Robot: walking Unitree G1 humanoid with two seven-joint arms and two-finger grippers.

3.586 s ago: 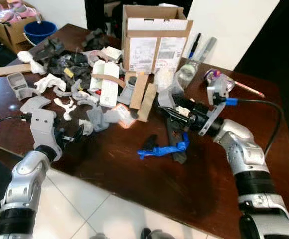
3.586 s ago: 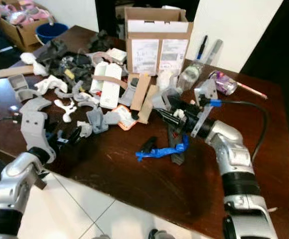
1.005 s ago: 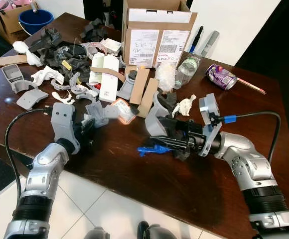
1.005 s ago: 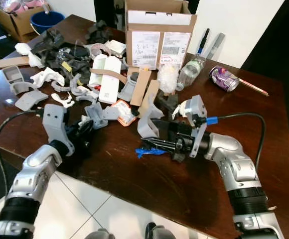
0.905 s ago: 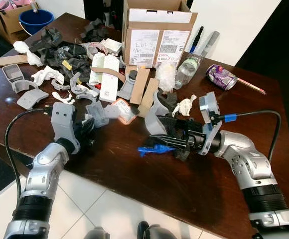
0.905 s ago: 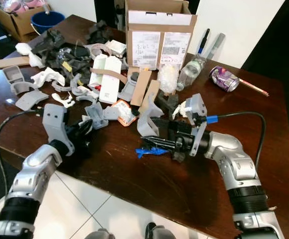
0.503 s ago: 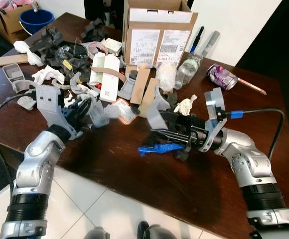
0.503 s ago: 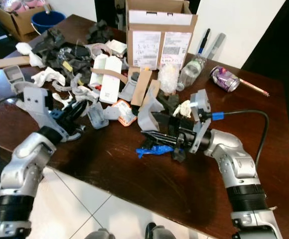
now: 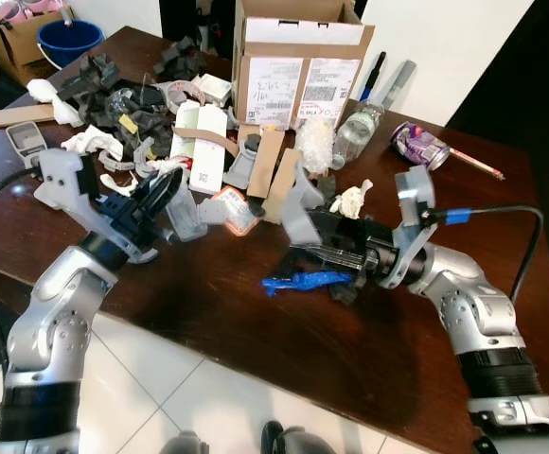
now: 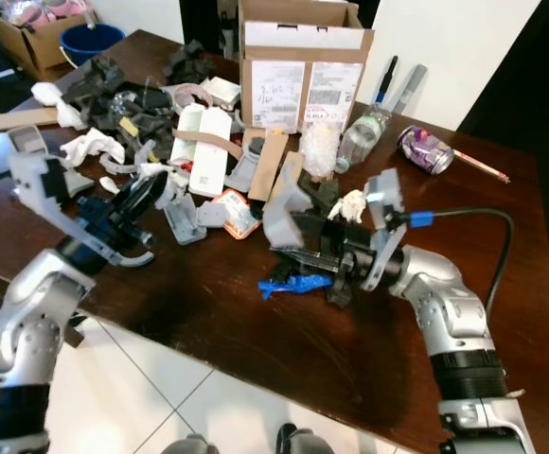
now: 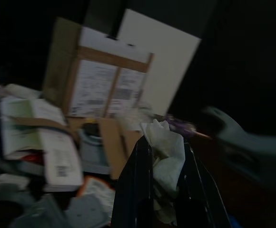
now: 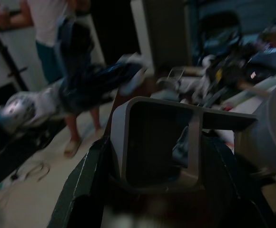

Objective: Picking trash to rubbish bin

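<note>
Dark wood counter (image 9: 256,322) strewn with grey plastic scraps, cardboard strips and wrappers stretches before the robot. At left, the left gripper (image 9: 166,189) hangs raised above the counter's near edge, its fingers (image 11: 138,190) clenched on a crumpled white wad of paper (image 11: 166,156). Behind the clutter stands an open cardboard box (image 9: 298,61), with a clear plastic bottle (image 9: 355,128) and a purple can (image 9: 415,145) to its right. A blue plastic piece (image 9: 298,282) lies on the counter at centre. At right, the right gripper (image 9: 303,236) hangs just above that blue piece, its fingers (image 12: 88,175) grasping a grey plastic bracket (image 9: 298,208).
</note>
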